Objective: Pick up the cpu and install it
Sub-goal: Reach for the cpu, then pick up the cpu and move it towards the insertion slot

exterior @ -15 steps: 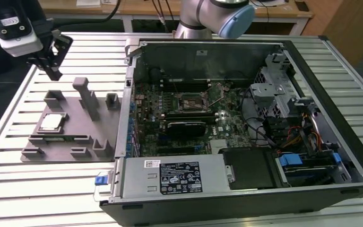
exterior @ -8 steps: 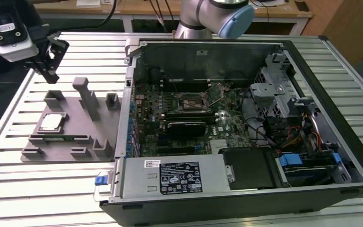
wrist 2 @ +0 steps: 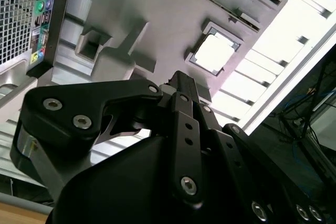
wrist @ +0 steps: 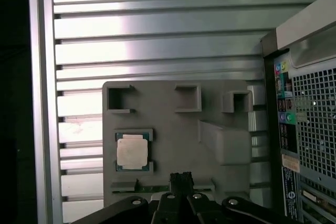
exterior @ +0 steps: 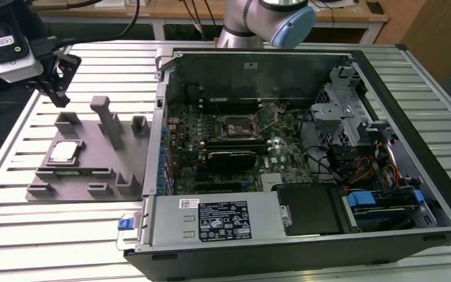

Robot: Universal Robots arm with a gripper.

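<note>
The cpu, a small square chip with a pale metal top, lies flat in a recess of the grey plastic fixture at the exterior view's left. My gripper hangs above the fixture, clear of it, shut with nothing held. In both wrist views the cpu sits below and to one side of my gripper. The open computer case lies beside the fixture, with its motherboard and the cpu socket exposed.
The fixture carries upright posts and slotted blocks near the cpu. The case's rear port panel stands close beside the fixture. Everything rests on a ribbed aluminium table. The arm's base stands behind the case.
</note>
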